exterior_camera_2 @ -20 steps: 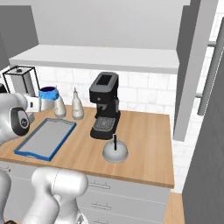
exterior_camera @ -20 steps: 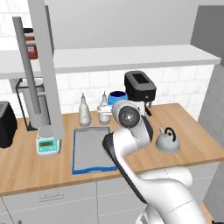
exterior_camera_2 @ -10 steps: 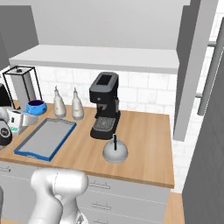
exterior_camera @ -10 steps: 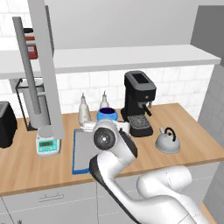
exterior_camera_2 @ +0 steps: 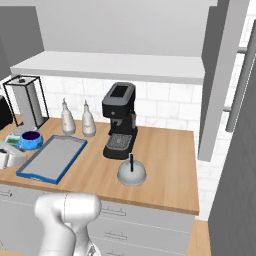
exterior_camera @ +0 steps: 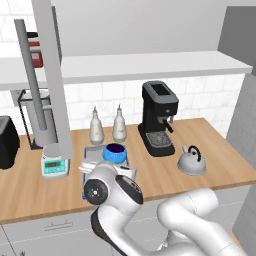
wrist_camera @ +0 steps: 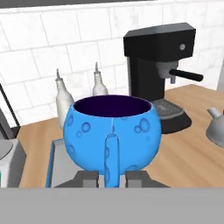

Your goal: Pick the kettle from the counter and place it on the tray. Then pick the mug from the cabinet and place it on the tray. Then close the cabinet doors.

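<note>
The blue mug [wrist_camera: 111, 131] hangs upright, and my gripper [wrist_camera: 113, 177] is shut on its handle from the side. It hovers just above the blue-rimmed tray [exterior_camera_2: 52, 157], at the end that lies far from the coffee machine, seen as mug [exterior_camera_2: 31, 140] and gripper [exterior_camera_2: 19, 149]. In the left base view the mug [exterior_camera: 115, 152] sits over the tray [exterior_camera: 91, 151], which my arm largely hides. The silver kettle [exterior_camera: 191, 162] stands on the wooden counter [exterior_camera: 220, 145] right of the coffee machine, also as kettle [exterior_camera_2: 132, 172]. Both cabinet doors [exterior_camera: 50, 75] [exterior_camera_2: 220, 75] stand open.
A black coffee machine [exterior_camera: 157, 117] stands between tray and kettle. Two slim bottles [exterior_camera: 96, 127] [exterior_camera: 119, 125] stand behind the tray by the tiled wall. A small scale [exterior_camera: 52, 165] and a black appliance [exterior_camera: 7, 142] are left of the tray. The cabinet shelf [exterior_camera_2: 110, 65] overhangs the counter.
My arm has swung down and left, carrying the mug from above the bottles to just over the tray. The kettle has stayed in place.
</note>
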